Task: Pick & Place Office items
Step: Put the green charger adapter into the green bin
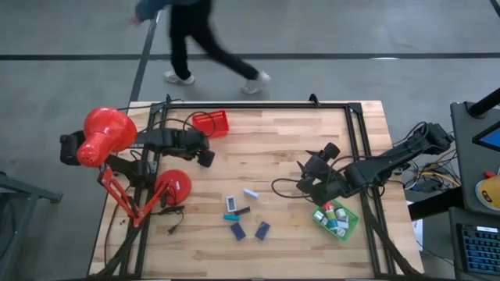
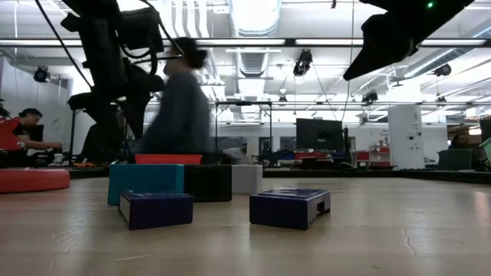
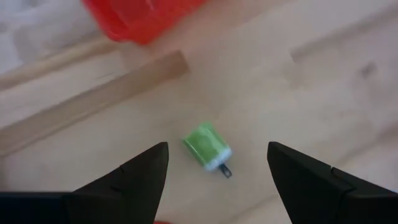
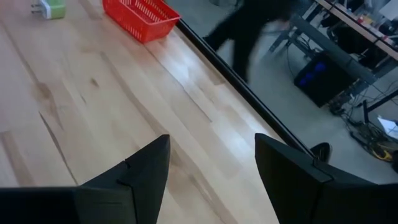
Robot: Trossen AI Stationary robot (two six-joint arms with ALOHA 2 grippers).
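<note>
Green plug adapter lies between open, empty left end effector (image 3: 217,163) fingers.

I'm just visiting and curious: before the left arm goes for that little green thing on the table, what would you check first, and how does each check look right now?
1. Left gripper open: ok, its fingers stand apart with nothing between them.
2. Green item in line with it: ok, it lies on bare wood between the fingers in the left wrist view.
3. Space around the green item: ok, the red tray sits apart from it.
4. Right gripper out of the way: ok, open and empty, near the green tray.
5. Person away from the table: ok, they are walking past the far edge.
</note>
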